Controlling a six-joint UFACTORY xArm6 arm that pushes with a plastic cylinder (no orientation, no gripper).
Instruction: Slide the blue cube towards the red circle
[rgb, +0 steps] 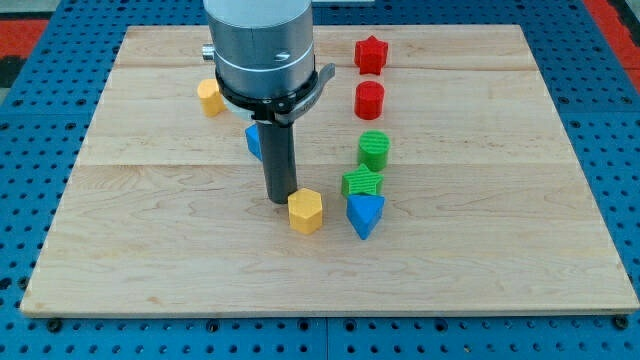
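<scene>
My tip (281, 199) sits on the bench (150, 250), just to the view's left of the yellow hexagon (306, 211) and about touching it. I have no pincer on this arm, only the dark rod, so nothing is held. The blue cube (254, 141) lies behind the rod, on its left, mostly hidden by it; only a sliver shows. The red circle (369, 100) stands well to the view's right of the cube and a bit higher, with the red star (371, 54) above it. Below the circle run the green cylinder (374, 150), the green block (362, 183) and the blue triangle (365, 214), the last two touching. A yellow block (210, 97) sits at upper left, beside the arm's housing.
</scene>
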